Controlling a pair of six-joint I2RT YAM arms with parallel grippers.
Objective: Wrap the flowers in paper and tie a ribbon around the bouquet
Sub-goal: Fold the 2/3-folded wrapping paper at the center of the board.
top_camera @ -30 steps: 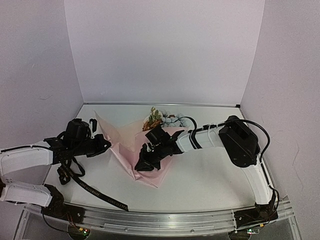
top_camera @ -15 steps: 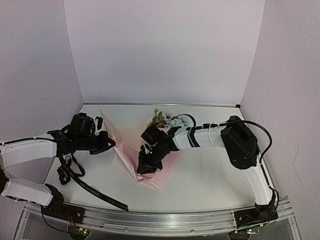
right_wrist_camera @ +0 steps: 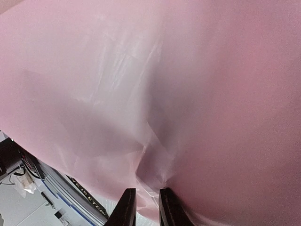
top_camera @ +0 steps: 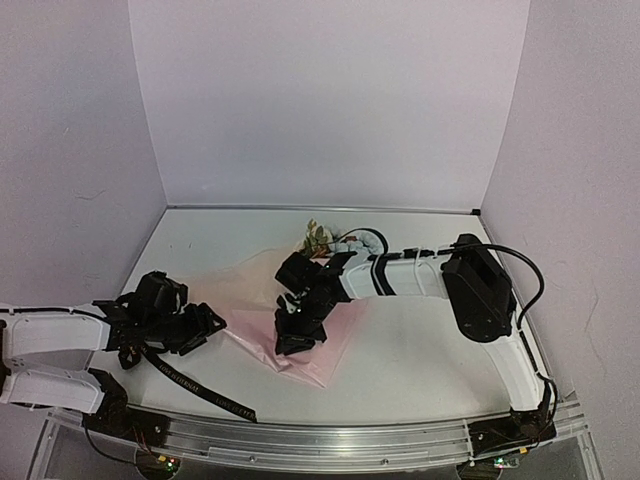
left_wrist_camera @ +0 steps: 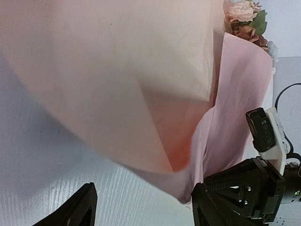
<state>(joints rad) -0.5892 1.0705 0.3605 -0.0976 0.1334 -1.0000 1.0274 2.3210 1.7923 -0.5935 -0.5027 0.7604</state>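
Observation:
The flowers (top_camera: pixel 318 237) lie at the back middle of the table, their stems hidden in the pale pink paper (top_camera: pixel 250 300). In the left wrist view the flowers (left_wrist_camera: pixel 244 19) show at the top right above a loose fold of paper (left_wrist_camera: pixel 141 70). My left gripper (top_camera: pixel 203 326) stands open at the paper's left edge. Nothing is between its fingers (left_wrist_camera: pixel 82 209). My right gripper (top_camera: pixel 297 336) is shut on a crumpled pinch of paper (right_wrist_camera: pixel 188 70) near the narrow end, fingers (right_wrist_camera: pixel 126 207) close together. The black ribbon (top_camera: pixel 190 385) lies on the table under my left arm.
The ribbon (right_wrist_camera: pixel 84 194) with its gold lettering runs along the table's near left, toward the metal front rail (top_camera: pixel 330 445). Pale walls close the table in at the back and on both sides.
My left gripper has opened, let go of the raised paper flap and drawn back toward the near left. The flap has sunk flat. My right gripper has shifted slightly left with the paper.

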